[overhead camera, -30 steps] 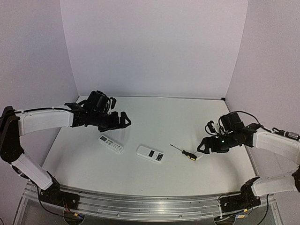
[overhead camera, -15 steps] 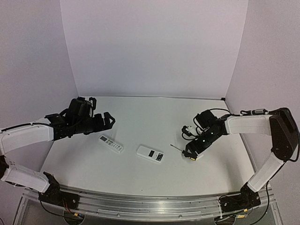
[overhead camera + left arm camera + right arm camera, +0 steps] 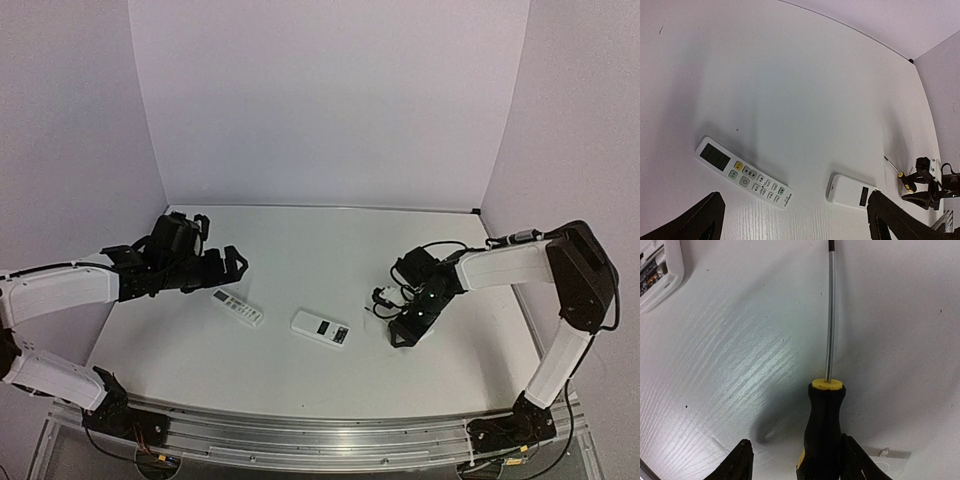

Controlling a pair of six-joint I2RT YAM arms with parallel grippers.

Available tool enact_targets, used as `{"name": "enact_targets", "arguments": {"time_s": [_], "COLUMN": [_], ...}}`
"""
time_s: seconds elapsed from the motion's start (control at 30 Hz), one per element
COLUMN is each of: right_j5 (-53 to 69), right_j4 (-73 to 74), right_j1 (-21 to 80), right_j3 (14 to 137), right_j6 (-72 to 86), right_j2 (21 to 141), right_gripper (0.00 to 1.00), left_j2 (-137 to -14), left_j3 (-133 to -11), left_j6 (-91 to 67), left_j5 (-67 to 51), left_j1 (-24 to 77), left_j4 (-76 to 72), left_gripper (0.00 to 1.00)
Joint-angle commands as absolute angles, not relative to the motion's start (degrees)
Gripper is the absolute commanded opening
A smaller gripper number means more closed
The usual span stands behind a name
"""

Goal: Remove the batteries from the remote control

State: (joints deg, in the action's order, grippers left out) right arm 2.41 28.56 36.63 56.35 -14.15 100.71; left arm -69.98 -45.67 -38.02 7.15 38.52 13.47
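The remote control (image 3: 320, 328) lies back up near the table's front middle, plain white with a dark patch; it also shows in the left wrist view (image 3: 852, 191), and one corner shows in the right wrist view (image 3: 657, 270). Batteries are visible. My left gripper (image 3: 230, 262) hovers open and empty above the table, left of both remotes. My right gripper (image 3: 403, 333) is down at the black-and-yellow screwdriver (image 3: 822, 440). The handle lies between the open jaws, against the right finger (image 3: 857, 462) and apart from the left finger (image 3: 742, 462).
A slimmer white remote with grey buttons (image 3: 237, 307) lies face up left of the remote control. The screwdriver's shaft (image 3: 830, 315) points away from the gripper, to the right of the remote's corner. A small flat white piece (image 3: 886, 453) lies beside the handle.
My right gripper has moved left and come down around the screwdriver handle. My left arm has drawn back to the left, away from the middle.
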Motion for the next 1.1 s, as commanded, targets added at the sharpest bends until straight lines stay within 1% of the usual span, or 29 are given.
{"name": "enact_targets", "arguments": {"time_s": [0.0, 0.1, 0.33, 0.47, 0.53, 0.6, 0.7, 0.87, 0.97, 1.07], "right_j5": [0.01, -2.37, -2.91, -2.45, -0.66, 3.36, 12.14, 26.72, 29.25, 29.45], "right_j4": [31.54, 32.16, 34.15, 34.18, 34.12, 34.19, 34.24, 34.22, 34.12, 34.10], "right_j1": [38.08, 38.94, 39.47, 39.64, 39.80, 39.82, 39.92, 40.32, 40.78, 41.56], "right_j3": [59.12, 59.75, 60.33, 59.81, 59.66, 59.55, 59.39, 58.96, 59.47, 60.02], "right_j6": [-15.26, -15.06, -13.61, -13.43, -13.86, -14.49, -14.68, -14.05, -13.57, -13.59], "right_j2": [102.96, 104.10, 104.63, 102.70, 100.64, 97.98, 93.20, 86.40, 85.06, 84.49], "right_gripper": [0.50, 0.45, 0.20, 0.11, 0.08, 0.04, 0.00, 0.00, 0.00, 0.00], "left_j2": [-71.20, -71.59, -71.29, -71.19, -71.39, -71.62, -72.33, -77.26, -82.30, -86.70], "left_j3": [-46.02, -45.74, -45.17, -45.10, -45.16, -45.02, -44.57, -45.53, -46.68, -47.47], "left_j6": [-38.55, -38.67, -38.48, -37.38, -36.38, -34.35, -31.50, -34.41, -37.83, -42.74], "left_j5": [5.85, 5.05, 4.01, 2.16, -0.57, -6.11, -17.52, -33.78, -42.88, -47.38], "left_j1": [38.23, 38.23, 38.23, 38.23, 38.23, 38.23, 38.25, 38.25, 38.42, 38.88], "left_j4": [11.59, 11.21, 10.93, 10.20, 9.18, 7.08, 2.26, -6.81, -13.06, -19.10], "left_gripper": [1.00, 1.00, 1.00, 1.00, 1.00, 1.00, 1.00, 0.99, 0.97, 0.92]}}
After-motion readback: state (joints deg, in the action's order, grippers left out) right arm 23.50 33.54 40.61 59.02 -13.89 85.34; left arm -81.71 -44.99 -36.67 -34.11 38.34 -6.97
